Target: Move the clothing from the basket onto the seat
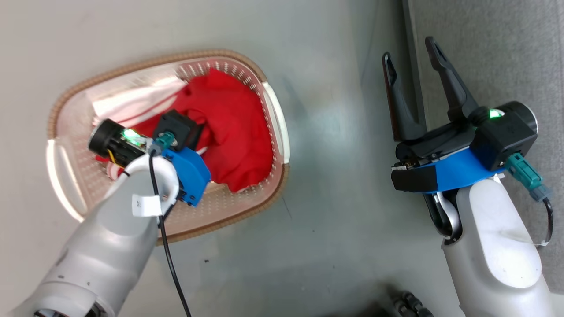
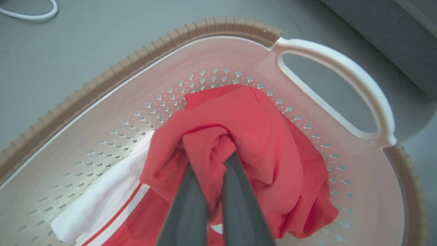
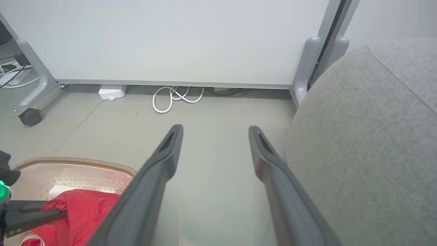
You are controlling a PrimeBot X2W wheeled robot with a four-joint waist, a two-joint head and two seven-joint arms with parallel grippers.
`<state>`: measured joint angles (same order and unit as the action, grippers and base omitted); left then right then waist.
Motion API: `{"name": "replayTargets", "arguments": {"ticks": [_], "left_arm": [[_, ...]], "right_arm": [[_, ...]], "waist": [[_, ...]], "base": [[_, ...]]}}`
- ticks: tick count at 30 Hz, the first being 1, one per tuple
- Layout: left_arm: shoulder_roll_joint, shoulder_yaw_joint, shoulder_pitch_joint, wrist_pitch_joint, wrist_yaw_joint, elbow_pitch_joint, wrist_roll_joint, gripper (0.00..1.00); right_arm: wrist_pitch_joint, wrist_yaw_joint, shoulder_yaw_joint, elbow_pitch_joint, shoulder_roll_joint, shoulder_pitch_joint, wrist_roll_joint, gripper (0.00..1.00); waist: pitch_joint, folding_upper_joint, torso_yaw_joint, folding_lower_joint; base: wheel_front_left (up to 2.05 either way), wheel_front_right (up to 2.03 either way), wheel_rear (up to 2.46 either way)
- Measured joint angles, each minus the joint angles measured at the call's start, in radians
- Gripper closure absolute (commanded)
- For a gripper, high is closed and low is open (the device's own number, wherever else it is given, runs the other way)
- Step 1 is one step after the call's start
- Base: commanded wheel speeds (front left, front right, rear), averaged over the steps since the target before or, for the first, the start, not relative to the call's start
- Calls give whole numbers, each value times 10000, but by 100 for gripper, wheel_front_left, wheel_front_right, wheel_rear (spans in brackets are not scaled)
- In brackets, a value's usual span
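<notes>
Clothing (image 1: 238, 132) lies bunched inside the basket (image 1: 145, 66). Left gripper (image 2: 211, 155), reaching down into the basket, is pinched closed on a red fold of it. Right gripper (image 1: 408, 49) hovers outside the basket toward the seat (image 1: 506, 53), fingers spread wide, empty.

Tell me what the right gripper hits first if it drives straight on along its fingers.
The right gripper would likely meet the white board above the white cable, clearing the seat; depth is unclear.
</notes>
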<state>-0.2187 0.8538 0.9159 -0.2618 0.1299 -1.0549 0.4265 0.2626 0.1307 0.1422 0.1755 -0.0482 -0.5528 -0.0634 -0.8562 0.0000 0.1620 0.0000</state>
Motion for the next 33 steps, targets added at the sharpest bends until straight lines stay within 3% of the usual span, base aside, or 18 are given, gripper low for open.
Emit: {"name": "replayTargets", "arguments": {"ticks": [12,21,33], "left_arm": [[182,-805,-1548,0,0,2056,-198,100],[460,-1965,-2573,0,0,3854,-899,100],[886,-3131,-2824,0,0,5858,-1873,100]], "right_arm": [[0,-2,-268,430,0,783,161,0],[0,0,-449,738,-4,1582,257,0],[0,0,-573,1011,-40,2469,144,0]], "waist": [[1974,0,-549,-1],[3608,0,-994,-1],[5596,1,-1372,-2]], "base": [[0,0,0],[0,0,0],[0,0,0]]}}
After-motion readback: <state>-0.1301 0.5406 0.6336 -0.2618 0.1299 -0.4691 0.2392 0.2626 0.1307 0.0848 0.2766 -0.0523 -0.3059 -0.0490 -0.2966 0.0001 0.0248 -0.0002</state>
